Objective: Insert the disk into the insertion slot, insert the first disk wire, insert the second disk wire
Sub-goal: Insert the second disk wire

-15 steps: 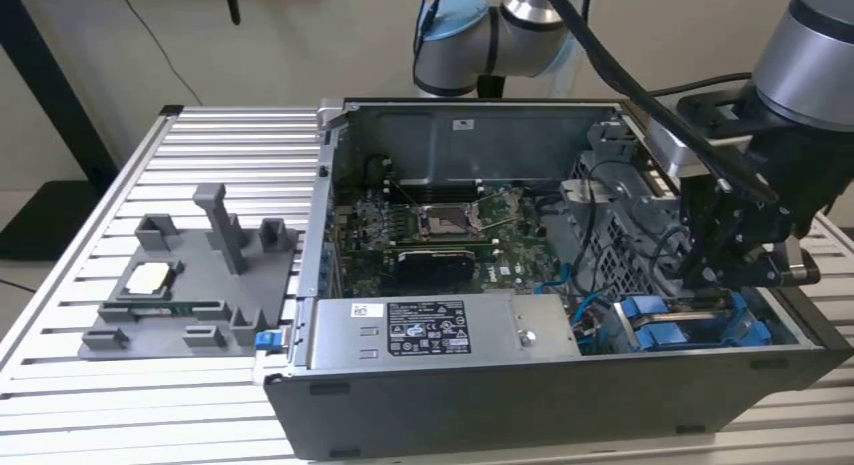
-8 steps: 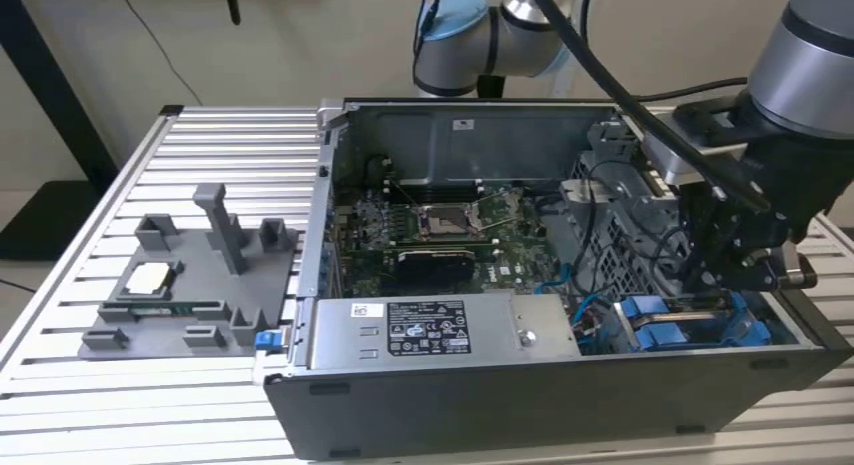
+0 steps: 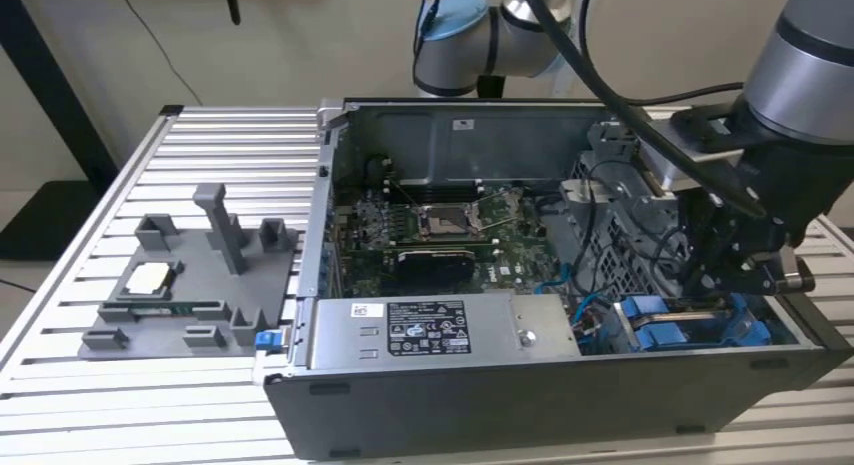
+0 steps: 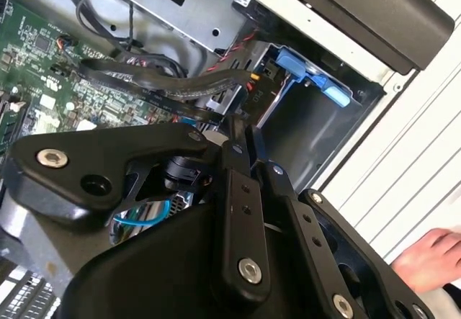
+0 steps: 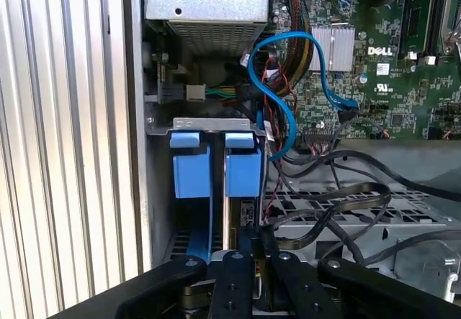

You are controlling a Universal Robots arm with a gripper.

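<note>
1. The gripper (image 3: 714, 303) reaches down into the open computer case (image 3: 534, 405) at the exterior view's right, by the case's near corner. It is there because the drive bays sit in that corner.
2. In both wrist views its fingers (image 5: 232, 261) are drawn tightly together, straight over the bay. What they pinch cannot be made out. A flat black cable (image 4: 180, 85) runs right up to the fingertips, so the work in hand looks like the wiring, not the carrying of the disk. That is a judgement only.
3. The disk (image 5: 241, 171) stands on edge in the insertion slot (image 5: 216, 124), and its blue carrier tab is level with the blue tab just beside it. It appears fully seated, which would explain why the gripper is not around the carrier.
4. A light-blue data cable (image 5: 288, 81) loops from the motherboard (image 5: 403, 81) towards the bay. The first wrist view does not show whether its end is plugged in.
5. The grey power-supply box (image 3: 427, 330) lies along the case's near wall, left of the bay and clear of the arm.
6. A grey fixture tray (image 3: 187, 295) rests on the slatted table (image 3: 200, 135), well apart at the exterior view's left.
7. A person's hand (image 4: 425, 258) rests on the table outside the case — apart from the gripper.
</note>
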